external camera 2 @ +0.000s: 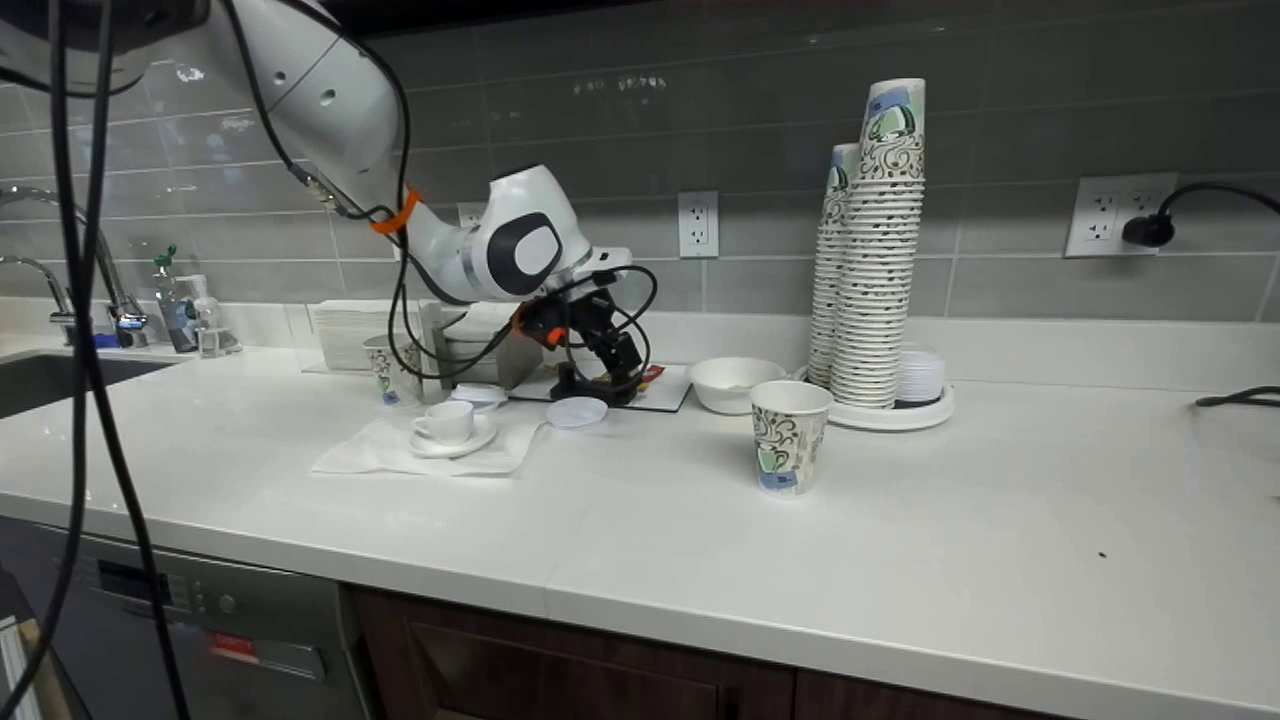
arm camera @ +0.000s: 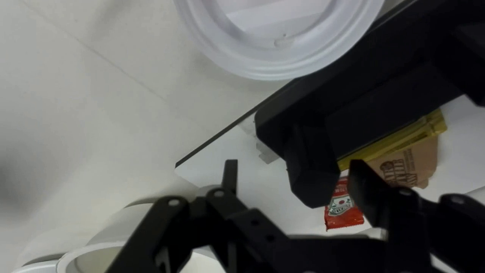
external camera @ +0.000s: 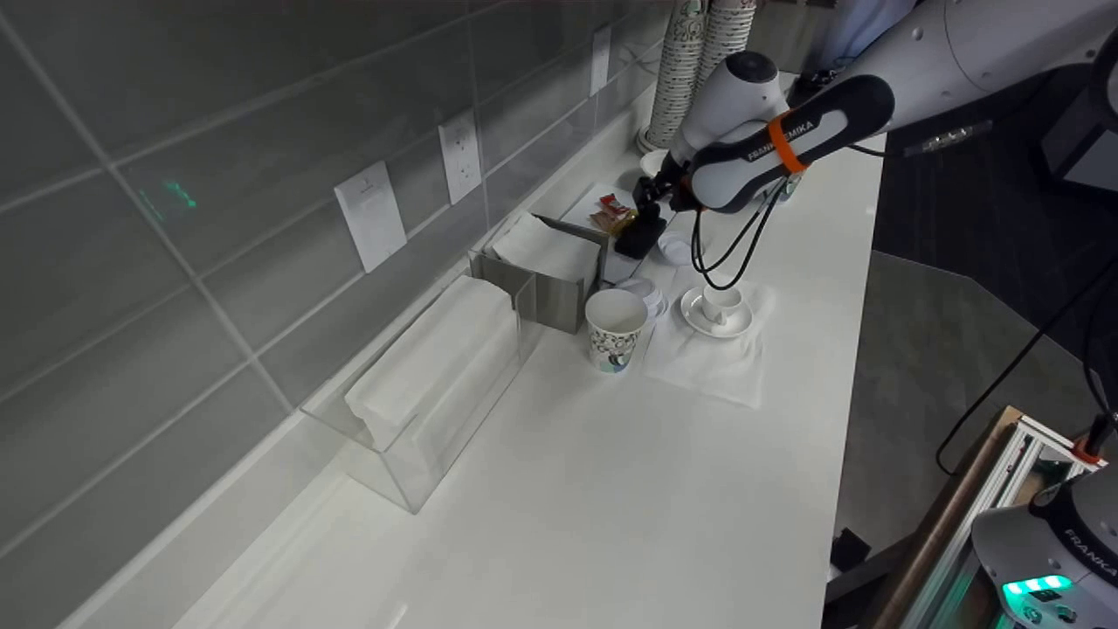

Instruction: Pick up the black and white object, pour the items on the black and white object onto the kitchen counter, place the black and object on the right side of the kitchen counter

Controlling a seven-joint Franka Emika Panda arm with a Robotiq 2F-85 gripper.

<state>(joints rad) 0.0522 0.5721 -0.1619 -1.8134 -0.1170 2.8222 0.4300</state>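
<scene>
The black and white object appears to be a black block with a jutting knob [arm camera: 310, 132] on a white board with a dark edge [arm camera: 261, 189]; whether they are joined I cannot tell. The block lies at the board's edge in both exterior views [external camera: 640, 238] [external camera 2: 575, 388]. The items seem to be a red packet [arm camera: 341, 212], a brown one [arm camera: 409, 163] and a yellow one [arm camera: 394, 142] on the board. My gripper [arm camera: 292, 168] is open, its fingers on either side of the knob, the right one closer. It is low over the board [external camera 2: 620, 365] on the white counter [external camera 2: 900, 560].
A clear lid [external camera 2: 577, 412] lies beside the board. A grey napkin box [external camera: 563, 301], a paper cup [external camera: 614, 332] and a white mug on a saucer [external camera: 721, 304] are near. A white bowl [external camera 2: 735, 385], another paper cup [external camera 2: 788, 440] and tall cup stacks [external camera 2: 868, 280] stand beyond.
</scene>
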